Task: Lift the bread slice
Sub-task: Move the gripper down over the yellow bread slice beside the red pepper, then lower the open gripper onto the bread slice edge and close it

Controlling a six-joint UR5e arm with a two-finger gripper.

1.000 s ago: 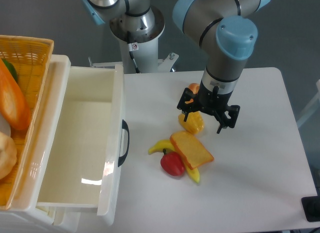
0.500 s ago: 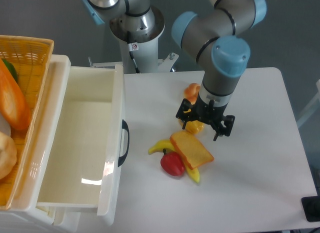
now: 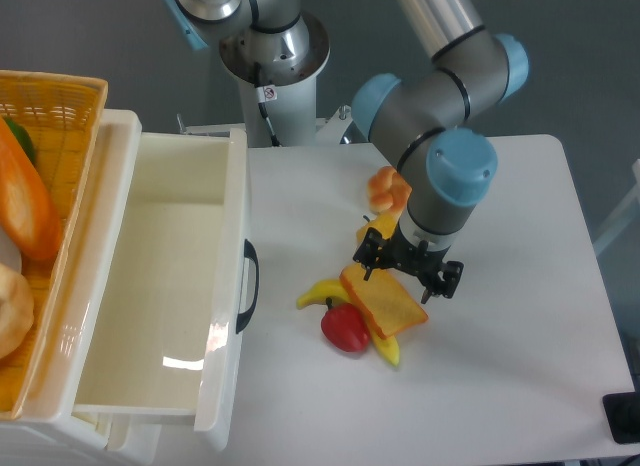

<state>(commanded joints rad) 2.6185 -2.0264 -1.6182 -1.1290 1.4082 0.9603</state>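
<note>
Camera view, change: over the last second my gripper [image 3: 408, 275] has travelled down and toward the near edge of the table [image 3: 520, 216], from above the lumpy yellow-orange fruit [image 3: 385, 189] to the far end of the bread slice [image 3: 384, 300].
Camera view, gripper: my two fingers stand apart, one on either side of the slice's far edge, and they hold nothing.
Camera view, bread slice: directly under and just nearer the camera than my fingertips, tilted, propped on the banana [image 3: 332, 294] and against the red pepper [image 3: 345, 327]; it has not moved.
Camera view, fruit: now behind my wrist and uncovered; a second yellow piece [image 3: 372, 229] shows just beside the wrist, partly hidden.
Camera view, drawer: the open white drawer [image 3: 150, 286] lies well off to my side, with the wicker basket [image 3: 60, 106] beyond it.
Meaning for the task: I judge the approach nearly done; closing and lifting remain.
Risk: the slice's tilt may let it slip as my fingers close.
</note>
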